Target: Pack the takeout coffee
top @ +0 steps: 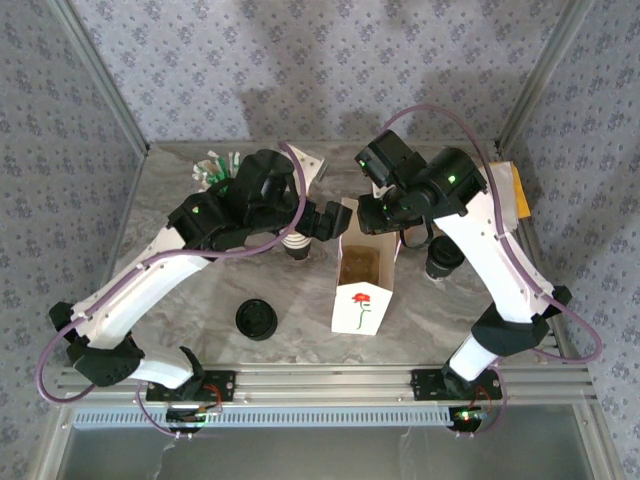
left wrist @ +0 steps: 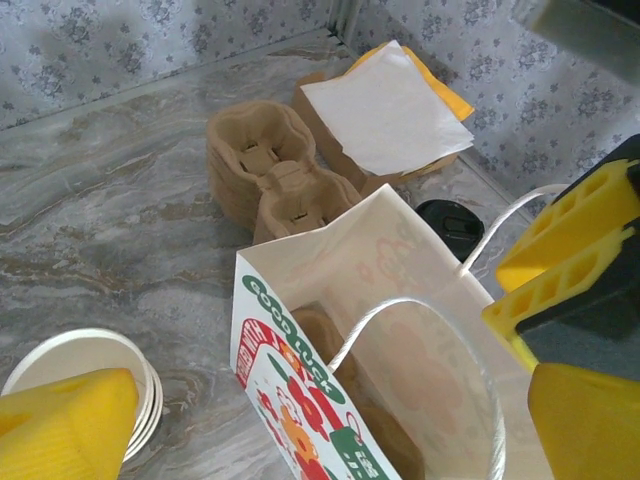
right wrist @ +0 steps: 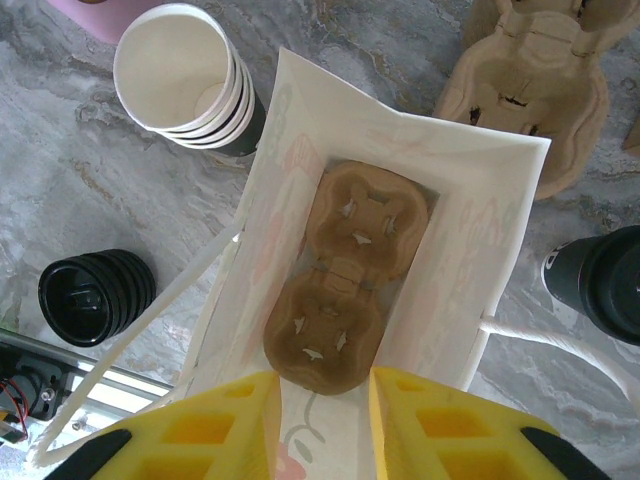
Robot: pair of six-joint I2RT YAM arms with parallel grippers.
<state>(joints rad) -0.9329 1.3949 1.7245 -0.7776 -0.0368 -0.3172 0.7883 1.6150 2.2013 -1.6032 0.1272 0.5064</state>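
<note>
The takeout coffee (top: 443, 262), a small black paper cup with a round black plastic lid, stands upright on the grey marbled worktop (top: 190, 300). It is just outside the right-hand wall of the tall white paper bag with a red flower print (top: 362, 300), not in it.

The right claw (top: 372, 215) sits at the bag's far rim. In its wrist view its yellow fingers (right wrist: 225, 430) stand partly closed with the bag's end wall between them. Whether they pinch the paper I cannot tell. From that claw the coffee (right wrist: 600, 285) lies off to the right, past the bag wall and the white cord handle (right wrist: 560, 345), clear of the fingers. Down in the bag lies a brown moulded-pulp two-cup carrier (right wrist: 345, 275).

The left claw (top: 325, 222) hangs released, spread wide, at the bag's left far corner, above the stack of lidless cream paper cups (top: 297, 245). It grasps nothing. In its wrist view, only the coffee's black lid (left wrist: 450, 222) shows beyond the bag's far wall, well apart from this claw (left wrist: 330, 400).

A stack of black plastic lids (top: 257, 320) rests on the worktop left of the bag. A pile of brown pulp carriers (left wrist: 260, 160) sits behind the bag.
</note>
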